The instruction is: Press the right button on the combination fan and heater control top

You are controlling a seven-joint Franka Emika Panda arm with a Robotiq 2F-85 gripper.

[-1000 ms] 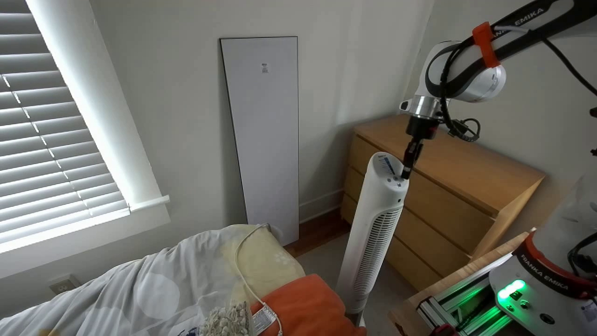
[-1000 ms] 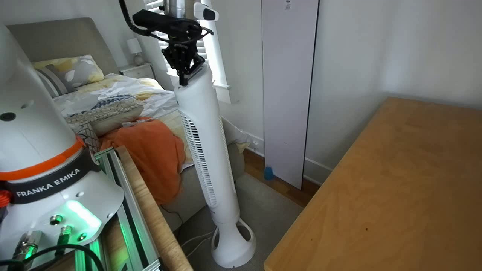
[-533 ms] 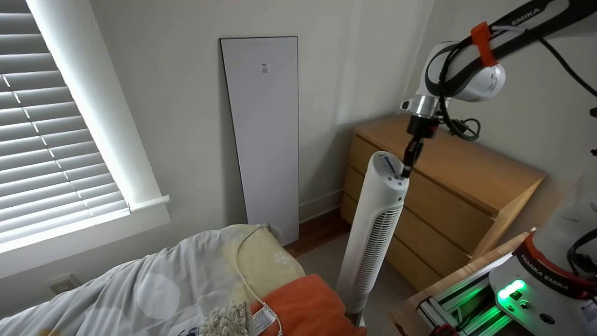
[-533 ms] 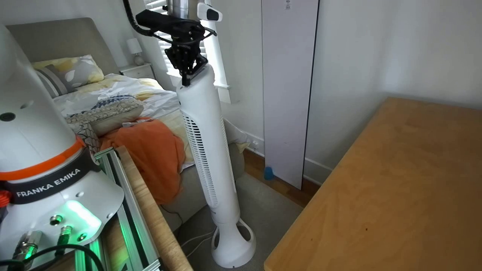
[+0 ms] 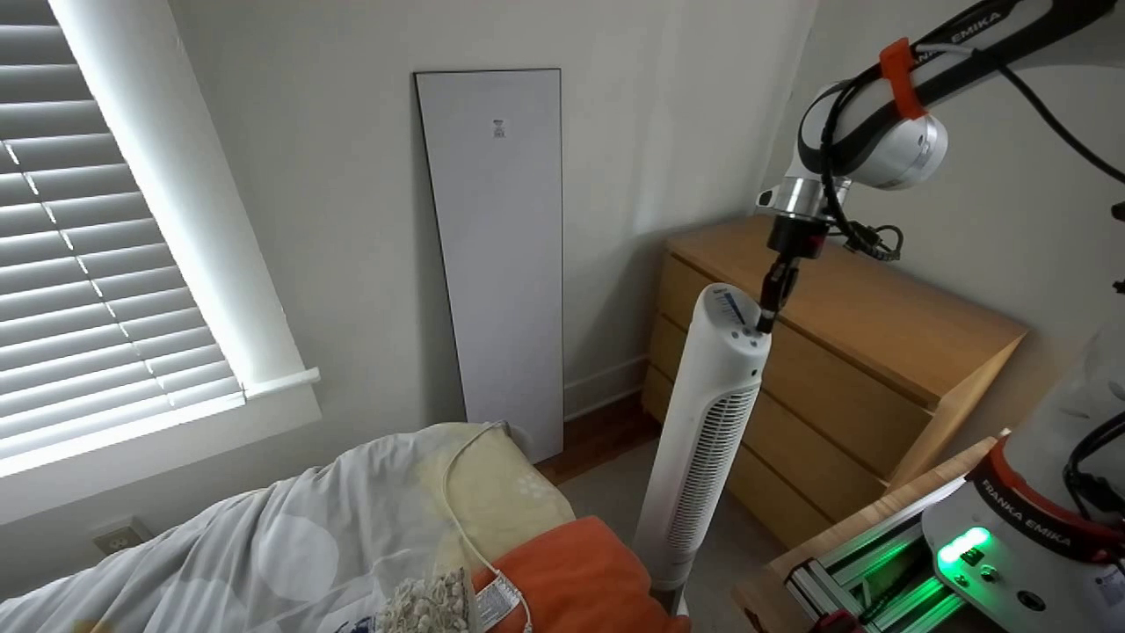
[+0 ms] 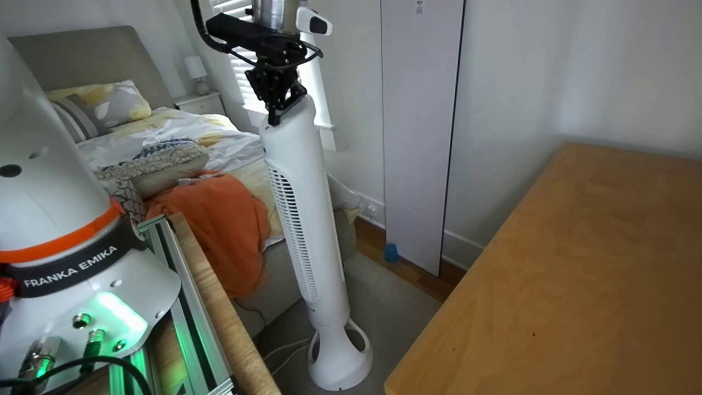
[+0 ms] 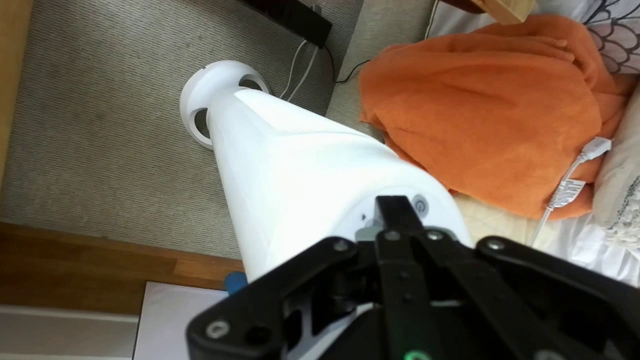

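Note:
The combination fan and heater (image 5: 681, 440) is a tall white tower, also in an exterior view (image 6: 310, 236) and in the wrist view (image 7: 270, 165). Its control top (image 5: 725, 312) is a slanted oval face with a blue-dark strip and several small grey buttons at the lower edge. My gripper (image 5: 765, 327) is shut and empty, pointing down, its tip at the right edge of the control top; in an exterior view its tip (image 6: 273, 122) appears to touch the top. In the wrist view the tip (image 7: 392, 200) lies just left of a power-symbol button (image 7: 420, 205) and hides part of the face.
A wooden dresser (image 5: 879, 299) stands close behind the tower. A flat white panel (image 5: 501, 246) leans on the wall. A bed with an orange blanket (image 6: 219, 230) is beside the tower. Cords (image 6: 288, 348) lie by the tower's base.
My gripper has shifted slightly, to the right in an exterior view. The tower's top has shifted slightly the same way with it. The gripper has stayed shut.

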